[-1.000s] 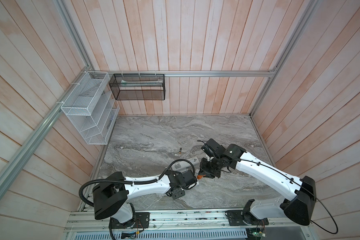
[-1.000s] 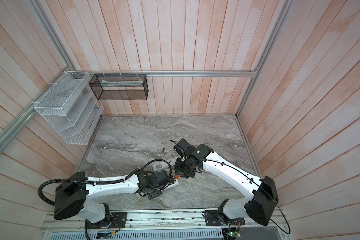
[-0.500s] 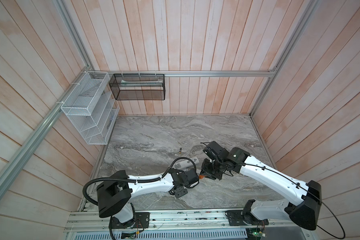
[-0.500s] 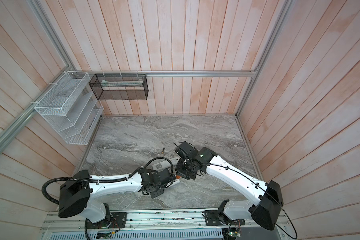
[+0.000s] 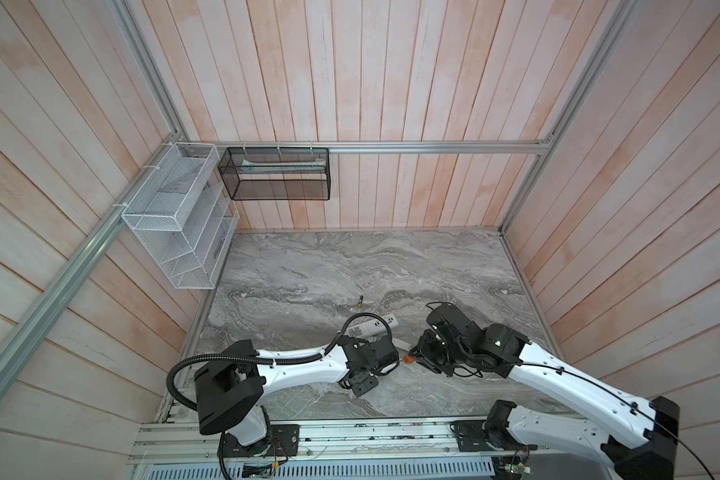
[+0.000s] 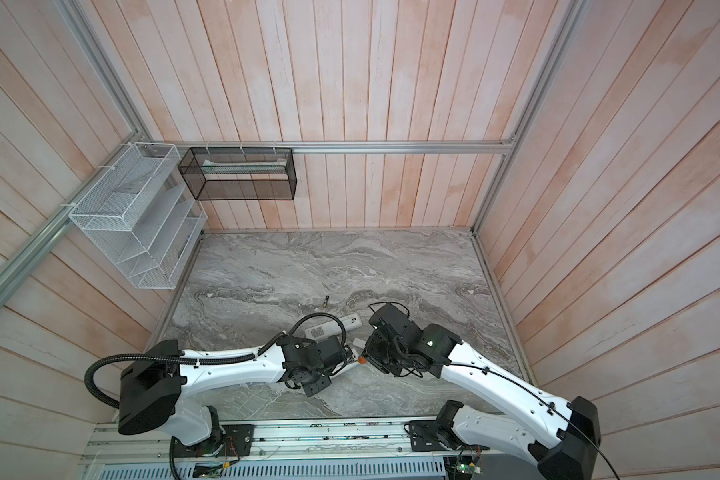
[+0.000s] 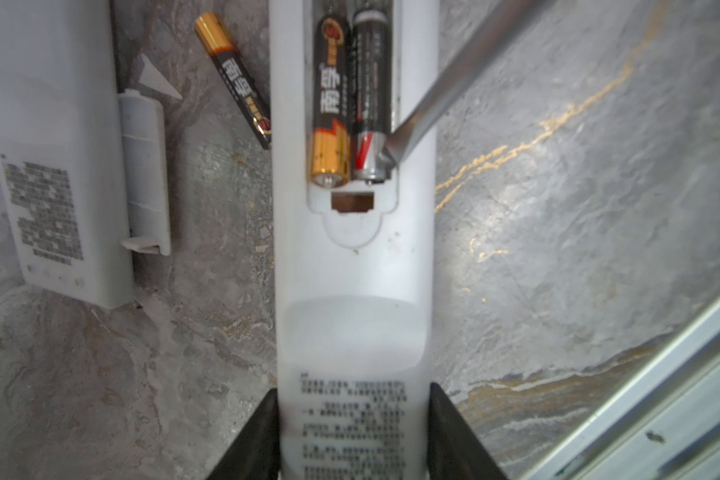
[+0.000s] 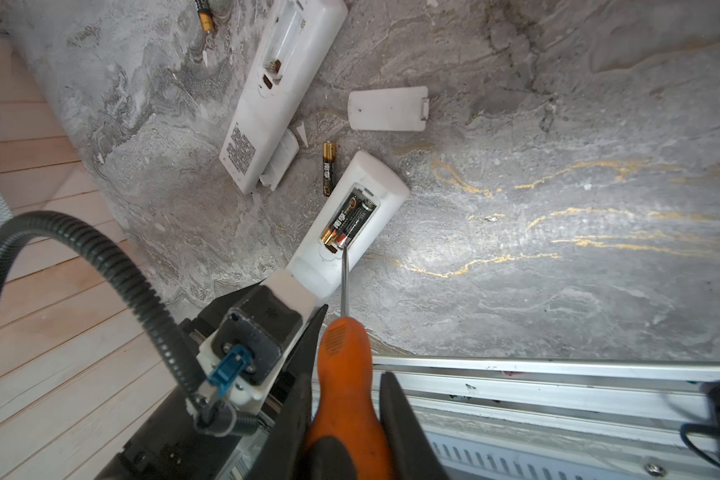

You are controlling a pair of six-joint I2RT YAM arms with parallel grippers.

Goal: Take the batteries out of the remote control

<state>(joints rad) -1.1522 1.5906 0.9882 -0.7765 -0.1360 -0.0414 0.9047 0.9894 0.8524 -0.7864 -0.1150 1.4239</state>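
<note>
We identify the remote control (image 7: 352,270) as white with black printed text, and the tabletop (image 7: 578,249) as grey marble with gold veins. Inside it, the gold-ended battery (image 7: 329,104) is black; the neighbouring battery (image 7: 371,95) is black, red and silver. The screwdriver (image 8: 346,365) has an orange handle and silver shaft; the loose battery (image 7: 235,79) is black and gold

Screwdriver shaft (image 7: 454,83) at battery compartment (image 7: 385,194) edge
</note>
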